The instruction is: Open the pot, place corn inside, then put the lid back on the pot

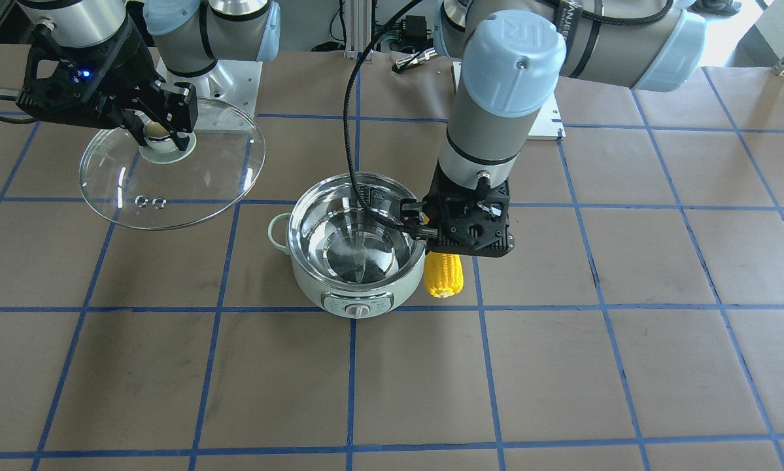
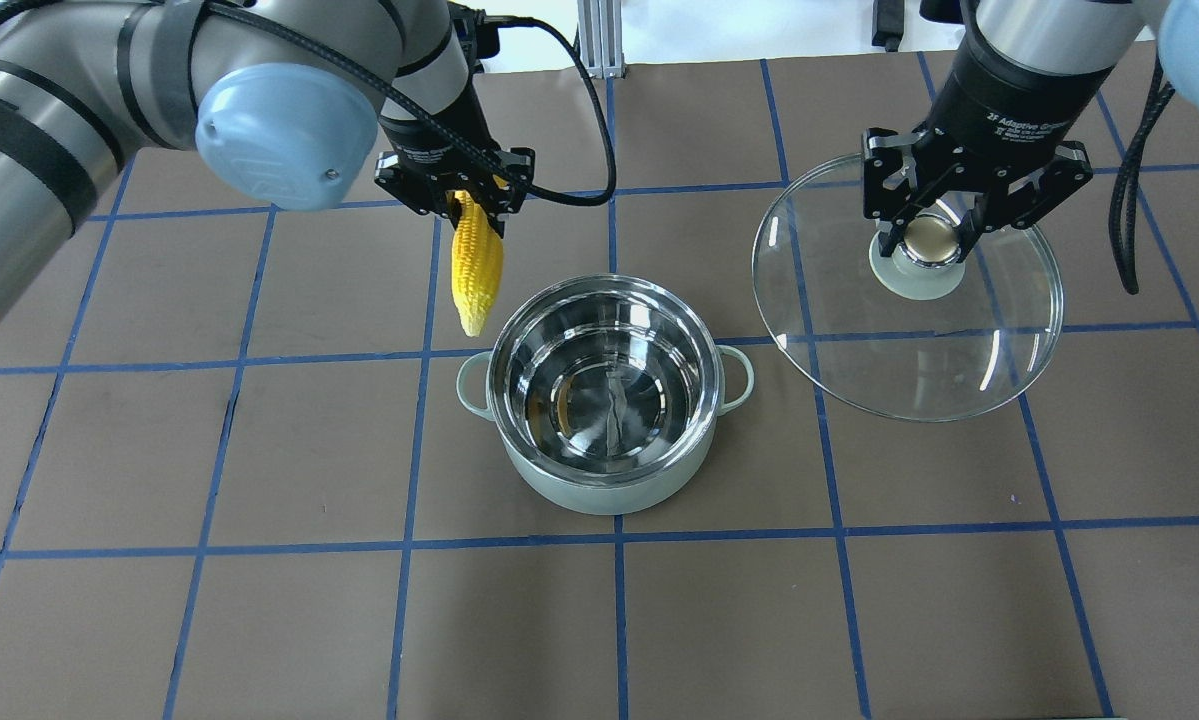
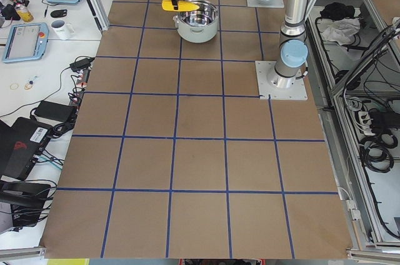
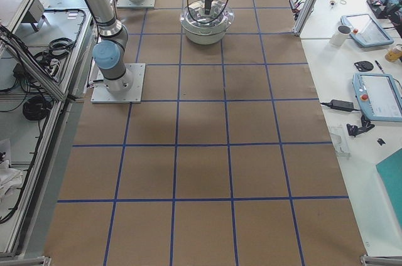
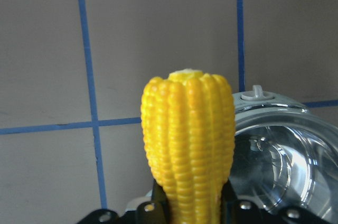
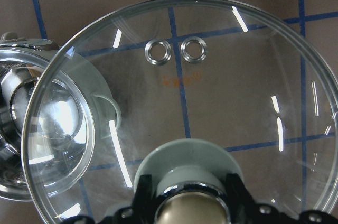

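**Corn not over pot yet, shift before release**

Left pincer [image 2: 464,205] is pinching the corn [image 2: 477,270] across its body, with the cob level. The cob is beside the pot [image 2: 599,497], outside the rim on its left. Right pincer [image 2: 927,238] is clamped on the lid [image 2: 919,340] at its centre, lid off to the pot's right, opening free.

My read: carry the corn sideways to mid-opening and lower it well inside before letting go. It looks shorter than the pot is wide, so it should fit inside.

Overhead shows the sideways offset. In the front view the left arm [image 1: 496,98] hides the grip, but the dial [image 1: 357,309] shows. Left wrist view shows the rim just beside the corn, with no height cue
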`<state>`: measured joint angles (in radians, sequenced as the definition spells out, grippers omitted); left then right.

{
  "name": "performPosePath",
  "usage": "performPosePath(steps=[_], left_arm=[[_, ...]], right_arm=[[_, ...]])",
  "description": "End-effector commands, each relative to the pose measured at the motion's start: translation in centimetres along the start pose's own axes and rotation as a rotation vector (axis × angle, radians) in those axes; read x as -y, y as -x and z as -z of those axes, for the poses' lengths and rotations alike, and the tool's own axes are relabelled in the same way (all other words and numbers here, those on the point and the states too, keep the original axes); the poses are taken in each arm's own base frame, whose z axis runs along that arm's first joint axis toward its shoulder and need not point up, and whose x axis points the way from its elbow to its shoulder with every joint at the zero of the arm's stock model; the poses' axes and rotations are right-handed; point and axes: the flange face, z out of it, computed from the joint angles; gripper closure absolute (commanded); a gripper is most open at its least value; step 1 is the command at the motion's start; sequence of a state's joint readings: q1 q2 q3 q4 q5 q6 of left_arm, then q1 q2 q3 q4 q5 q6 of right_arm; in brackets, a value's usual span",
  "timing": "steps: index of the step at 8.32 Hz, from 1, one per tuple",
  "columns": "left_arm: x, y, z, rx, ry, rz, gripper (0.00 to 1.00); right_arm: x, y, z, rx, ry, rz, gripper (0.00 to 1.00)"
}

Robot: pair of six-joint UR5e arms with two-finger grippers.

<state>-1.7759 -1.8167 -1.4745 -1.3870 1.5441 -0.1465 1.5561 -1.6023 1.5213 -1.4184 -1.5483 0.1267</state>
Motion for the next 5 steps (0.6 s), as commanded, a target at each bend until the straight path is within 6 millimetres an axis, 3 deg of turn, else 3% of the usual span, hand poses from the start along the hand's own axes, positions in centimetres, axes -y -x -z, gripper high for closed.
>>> performPosePath(steps=[1, 3, 5], left_arm=[[-3.5, -6.2, -3.0, -0.001, 0.055, -0.022, 1.00], [-4.0, -6.8, -5.6, 0.012, 0.097, -0.005, 1.00], [-5.3, -8.3, -6.9, 0.002, 0.129, -0.008, 1.00]], right_arm=[[0.0, 0.0, 0.0, 0.000, 0.002, 0.000, 0.84], [-0.1, 0.0, -0.1, -0.005, 0.005, 0.002, 0.84], [-0.1, 0.0, -0.1, 0.000, 0.007, 0.002, 0.84]])
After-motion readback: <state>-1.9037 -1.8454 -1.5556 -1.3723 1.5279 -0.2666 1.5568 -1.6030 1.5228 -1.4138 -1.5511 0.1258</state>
